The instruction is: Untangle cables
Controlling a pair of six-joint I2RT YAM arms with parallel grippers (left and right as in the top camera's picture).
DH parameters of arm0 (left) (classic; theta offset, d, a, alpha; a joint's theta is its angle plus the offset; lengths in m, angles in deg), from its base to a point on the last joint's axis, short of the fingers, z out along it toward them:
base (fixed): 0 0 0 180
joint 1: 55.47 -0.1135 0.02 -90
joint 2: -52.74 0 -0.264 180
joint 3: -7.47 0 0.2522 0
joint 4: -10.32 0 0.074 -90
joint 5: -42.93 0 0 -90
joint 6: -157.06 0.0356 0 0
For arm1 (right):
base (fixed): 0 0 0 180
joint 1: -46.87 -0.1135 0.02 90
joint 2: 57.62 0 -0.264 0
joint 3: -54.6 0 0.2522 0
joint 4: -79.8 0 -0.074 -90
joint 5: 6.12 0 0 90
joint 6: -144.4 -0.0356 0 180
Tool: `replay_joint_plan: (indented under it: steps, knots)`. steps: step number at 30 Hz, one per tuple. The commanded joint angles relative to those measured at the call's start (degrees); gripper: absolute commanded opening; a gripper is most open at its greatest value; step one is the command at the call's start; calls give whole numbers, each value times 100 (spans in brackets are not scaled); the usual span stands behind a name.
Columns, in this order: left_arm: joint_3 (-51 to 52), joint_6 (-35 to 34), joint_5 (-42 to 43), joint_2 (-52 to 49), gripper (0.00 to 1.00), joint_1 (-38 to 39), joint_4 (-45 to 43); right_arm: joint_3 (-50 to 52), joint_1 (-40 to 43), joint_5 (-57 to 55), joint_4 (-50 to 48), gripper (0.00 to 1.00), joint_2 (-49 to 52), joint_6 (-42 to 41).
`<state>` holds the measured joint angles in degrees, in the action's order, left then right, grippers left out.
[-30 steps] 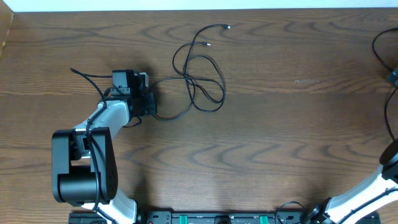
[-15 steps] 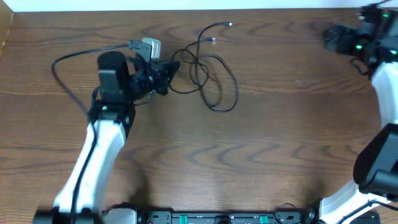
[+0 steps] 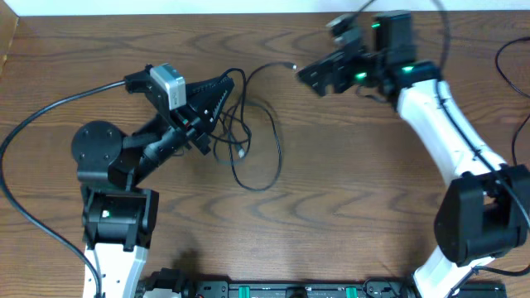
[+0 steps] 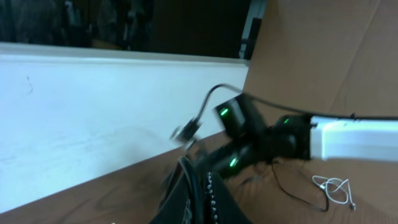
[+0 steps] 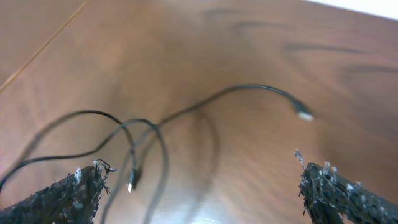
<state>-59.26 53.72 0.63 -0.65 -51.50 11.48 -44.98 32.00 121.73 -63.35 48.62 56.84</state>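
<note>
Cables: black tangle on the table, left of centre and toward 12 o'clock. One loop sags out toward 5 o'clock.

Left gripper: fingers pressed together at the tangle's 10 o'clock edge. Strands gather at its tips, so it reads as pinching the cables. Left wrist view shows the fingers closed with a dark strand at the tips, but it is blurred.

Right gripper: jaws spread wide, holding nothing. Right wrist view has both fingertips far apart over black cables on the wood.

Key relation: a free plug end lies just beside the right gripper at its 9 o'clock, and the tangle sits farther off at 8 o'clock. That strand runs from the plug toward 9 o'clock, then bends to 7 into the knot.

Judgement: the right arm is nearer the free end. With the left anchoring the tangle, the right gripper reaching down to the cables looks the likely next step.
</note>
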Motion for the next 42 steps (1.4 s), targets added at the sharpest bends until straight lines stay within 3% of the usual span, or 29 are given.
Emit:
replay_joint_plan:
  steps: [1, 5, 12, 17, 23, 27, 36, 42]
  knots:
    - [-85, -293, -214, 68, 8, -2, -46, -59, -553, 175, 127, 99, -44, 415]
    - [-85, -518, -535, 66, 7, -2, -356, -50, -1029, -48, 326, 99, -37, 538]
    - [-85, -933, -627, 68, 7, -2, -1657, 164, -1650, -1786, 605, 99, 33, 566]
    - [-85, -1080, -839, 68, 7, -2, -2168, 374, -1797, -2330, 820, 99, 94, 682]
    - [-85, -1147, -1340, 72, 7, -4, -2441, 828, -1674, -3303, 754, 99, 133, 568]
    - [-85, -1248, -1611, 72, 7, -4, -2680, 1134, -1499, -3383, 737, 99, 278, 520]
    - [-85, -1405, -1716, 74, 7, -4, -3418, 1556, -942, -3707, 564, 99, 452, -481]
    - [-85, -1421, -1884, 105, 8, -105, -3519, 1556, -435, -5163, 778, 99, 452, -1182]
